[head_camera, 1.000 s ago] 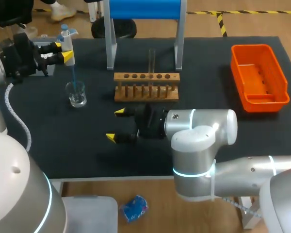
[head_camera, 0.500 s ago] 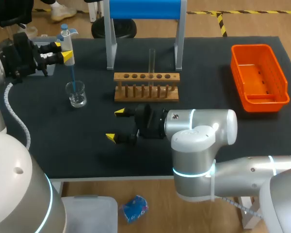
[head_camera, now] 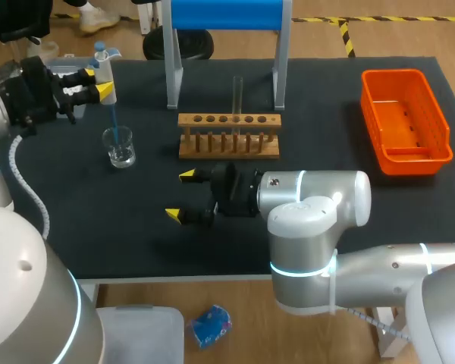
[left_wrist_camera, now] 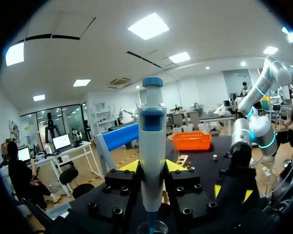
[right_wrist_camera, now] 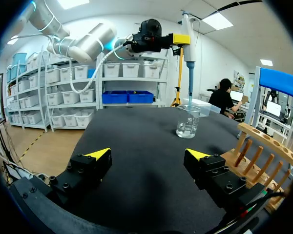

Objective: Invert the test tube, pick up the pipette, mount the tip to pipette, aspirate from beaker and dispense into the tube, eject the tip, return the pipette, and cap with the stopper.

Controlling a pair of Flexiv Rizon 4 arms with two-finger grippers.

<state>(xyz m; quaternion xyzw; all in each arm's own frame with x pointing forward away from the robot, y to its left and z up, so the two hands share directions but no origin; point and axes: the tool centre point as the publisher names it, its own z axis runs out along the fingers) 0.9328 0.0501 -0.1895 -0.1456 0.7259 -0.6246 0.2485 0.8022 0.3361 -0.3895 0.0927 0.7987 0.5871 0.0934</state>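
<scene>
Pipette (head_camera: 105, 64) looks light, stiff; your left end effector (head_camera: 98, 81) clamps its body above glass beaker (head_camera: 120, 148); right end effector (head_camera: 183, 195) open, empty.

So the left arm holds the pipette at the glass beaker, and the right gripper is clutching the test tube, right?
Not quite: the right gripper is open and empty, as the right wrist view shows. The test tube stands in the wooden rack. The left gripper does hold the pipette at the beaker.
</scene>
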